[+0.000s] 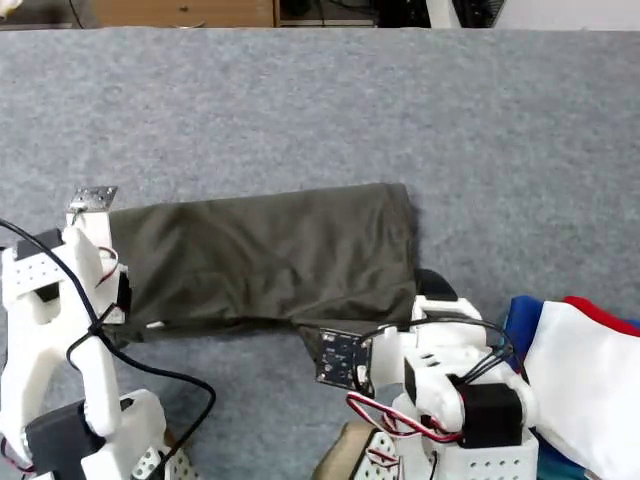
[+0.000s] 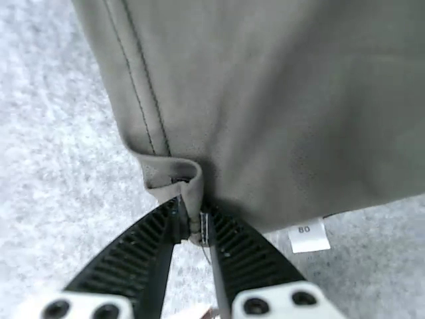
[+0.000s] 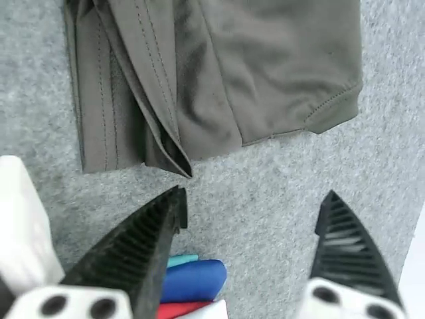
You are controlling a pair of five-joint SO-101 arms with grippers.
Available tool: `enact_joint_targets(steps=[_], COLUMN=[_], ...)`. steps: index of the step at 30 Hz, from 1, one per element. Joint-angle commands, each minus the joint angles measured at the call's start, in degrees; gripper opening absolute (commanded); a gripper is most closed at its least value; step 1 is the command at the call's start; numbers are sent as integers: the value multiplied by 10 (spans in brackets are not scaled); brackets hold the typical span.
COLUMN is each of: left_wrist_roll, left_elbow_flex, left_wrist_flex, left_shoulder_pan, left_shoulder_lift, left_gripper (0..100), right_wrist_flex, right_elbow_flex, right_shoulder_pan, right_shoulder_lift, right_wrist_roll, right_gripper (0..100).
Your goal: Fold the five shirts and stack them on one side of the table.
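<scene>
An olive shirt (image 1: 270, 255) lies folded into a long strip across the middle of the grey table. In the left wrist view my left gripper (image 2: 198, 222) is shut on a hem corner of the olive shirt (image 2: 265, 100), near a small white label (image 2: 309, 236). From above, the left gripper (image 1: 122, 300) sits at the strip's left near corner. My right gripper (image 3: 255, 203) stands open just off the folded edge of the olive shirt (image 3: 219, 80), with bare table between its fingers. From above, the right gripper (image 1: 432, 285) is at the strip's right near corner.
A pile of other shirts lies at the table's near right: a white one (image 1: 590, 380) on top, red (image 1: 600, 312) and blue (image 1: 520, 320) beneath. The blue shirt (image 3: 192, 279) is close to the right of the right gripper. The far half of the table (image 1: 300, 100) is bare felt.
</scene>
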State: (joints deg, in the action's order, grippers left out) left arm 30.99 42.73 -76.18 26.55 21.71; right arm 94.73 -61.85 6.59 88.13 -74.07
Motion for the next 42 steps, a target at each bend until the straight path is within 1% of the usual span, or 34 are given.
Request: enact_joint_targets(steps=[1,4,7,10,13,15,17,18,20,22,24,27,30,33,36,38,42], left_wrist_roll=[2,1,1,1,-7,-69,-156,-196,-264,-304,-295,-309,-342,-367,-380,-380,-380], left_elbow_flex=[-84,-145,-193,-224,-242,-236,-224,-218,-207,-195,-184,-181,-187,-201,-229,-256,-312], left_wrist_flex=[-64,-112,-137,-141,-116,-82,-34,-11,25,58,74,77,110,137,140,137,134], left_shoulder_pan=[9,29,57,75,76,76,76,76,76,58,28,-24,-53,-58,-55,-54,-54], left_shoulder_lift=[17,17,17,17,12,11,11,11,10,9,8,-14,-66,-137,-221,-279,-376], left_gripper=[93,181,232,249,247,246,243,226,157,64,16,19,19,19,19,19,19], right_wrist_flex=[5,10,30,55,62,62,62,62,65,66,63,36,-16,-51,-97,-142,-218], right_elbow_flex=[28,37,51,77,116,144,164,175,205,247,297,352,392,437,473,482,481], right_shoulder_pan=[6,6,-2,-8,-16,-16,-16,-17,-18,-18,-17,-14,-14,1,26,42,58], right_shoulder_lift=[2,2,-2,-2,-3,-4,-13,-25,-64,-113,-170,-271,-387,-487,-569,-617,-714], right_wrist_roll=[-4,-4,-15,-30,-32,-32,-32,-32,-31,-27,-6,38,97,144,214,256,316], right_gripper=[270,224,209,242,298,315,314,314,314,314,314,306,213,94,17,5,5])
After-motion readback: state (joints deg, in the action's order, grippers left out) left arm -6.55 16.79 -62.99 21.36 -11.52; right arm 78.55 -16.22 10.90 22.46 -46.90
